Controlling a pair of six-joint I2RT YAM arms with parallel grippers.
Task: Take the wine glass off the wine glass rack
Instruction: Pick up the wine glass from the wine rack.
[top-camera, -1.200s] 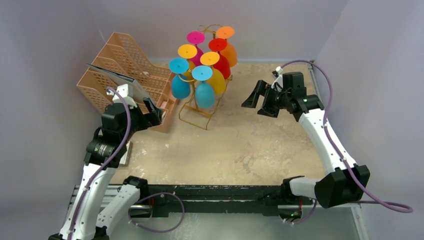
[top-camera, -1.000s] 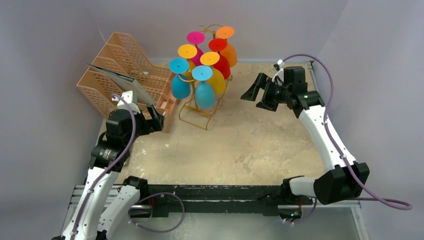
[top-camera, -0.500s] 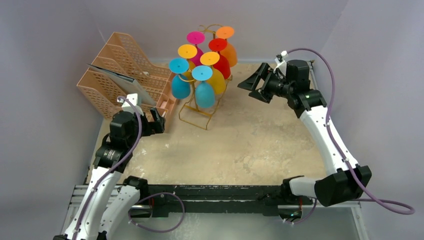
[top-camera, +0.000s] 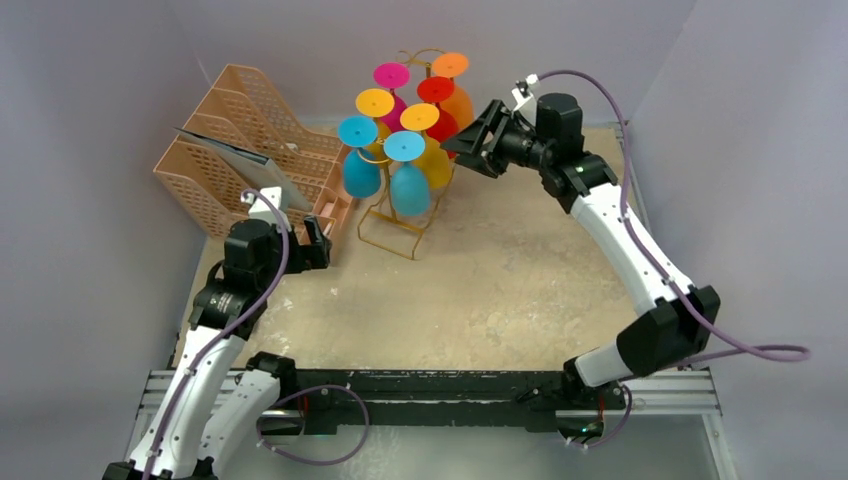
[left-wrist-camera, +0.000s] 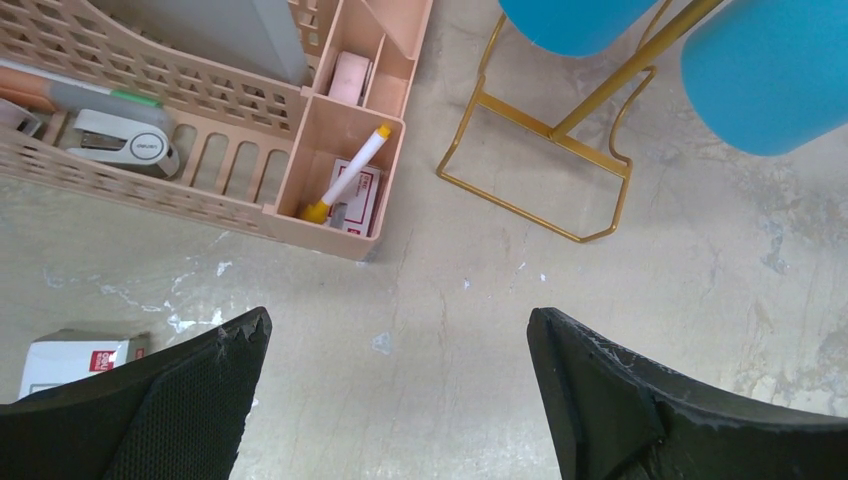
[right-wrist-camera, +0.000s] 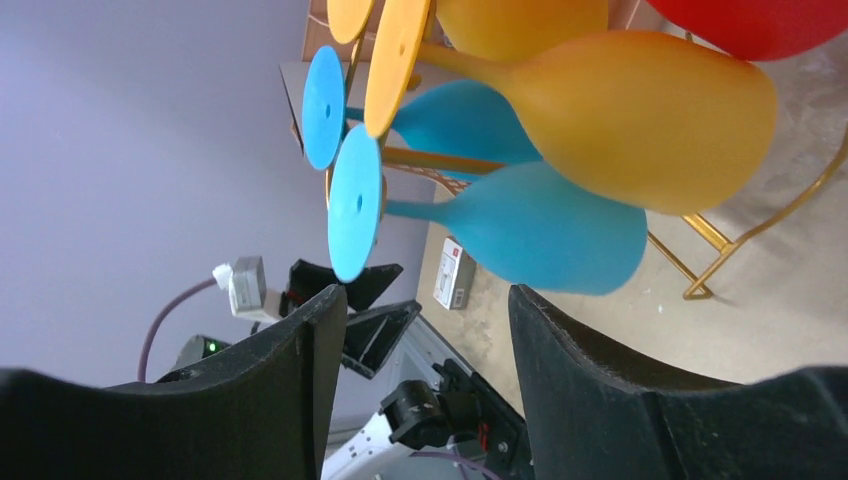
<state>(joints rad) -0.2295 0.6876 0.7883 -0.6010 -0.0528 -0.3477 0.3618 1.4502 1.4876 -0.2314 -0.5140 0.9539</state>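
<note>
The glasses hang crowded together, so the right jaws, part open with nothing between them, could knock a neighbour or shove the light wire rack (left-wrist-camera: 553, 133) and tip it. Set any narrower, they might not span a bowl. The yellow glass (right-wrist-camera: 640, 120) hangs on the rack just ahead of their tips, to one side of the gap, with a blue glass (right-wrist-camera: 540, 225) beyond it. The left jaws stand wide, the rack's base ahead of them.
</note>
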